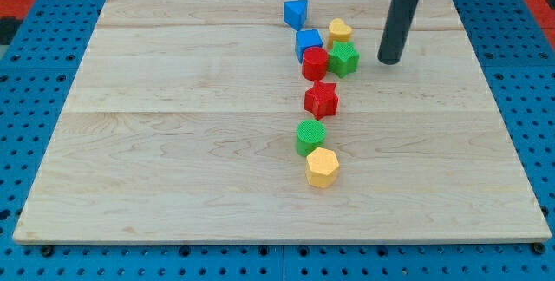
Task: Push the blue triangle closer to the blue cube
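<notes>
The blue triangle [296, 12] lies near the view's top centre of the wooden board. The blue cube [307, 42] sits just below and slightly right of it, a small gap between them. The cube touches a red cylinder [314, 63] at its lower edge. My tip [389, 60] is the lower end of the dark rod, to the right of the cluster. It stands right of the green star [343, 58], apart from it, and well right of both blue blocks.
A yellow heart [340, 30] sits right of the blue cube. A red star [322, 99], a green cylinder [310, 136] and a yellow hexagon [322, 167] run down the middle. The board [173, 142] lies on a blue pegboard.
</notes>
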`<act>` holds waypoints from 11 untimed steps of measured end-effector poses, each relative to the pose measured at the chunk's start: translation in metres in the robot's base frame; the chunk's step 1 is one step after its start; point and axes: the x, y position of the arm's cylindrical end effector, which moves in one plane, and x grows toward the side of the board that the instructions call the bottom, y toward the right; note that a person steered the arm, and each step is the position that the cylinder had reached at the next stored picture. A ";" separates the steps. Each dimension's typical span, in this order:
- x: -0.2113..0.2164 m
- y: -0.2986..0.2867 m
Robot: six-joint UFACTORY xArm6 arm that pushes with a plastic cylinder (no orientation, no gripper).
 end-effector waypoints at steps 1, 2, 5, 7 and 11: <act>0.022 0.000; 0.016 -0.001; -0.132 -0.022; -0.136 -0.123; -0.101 -0.062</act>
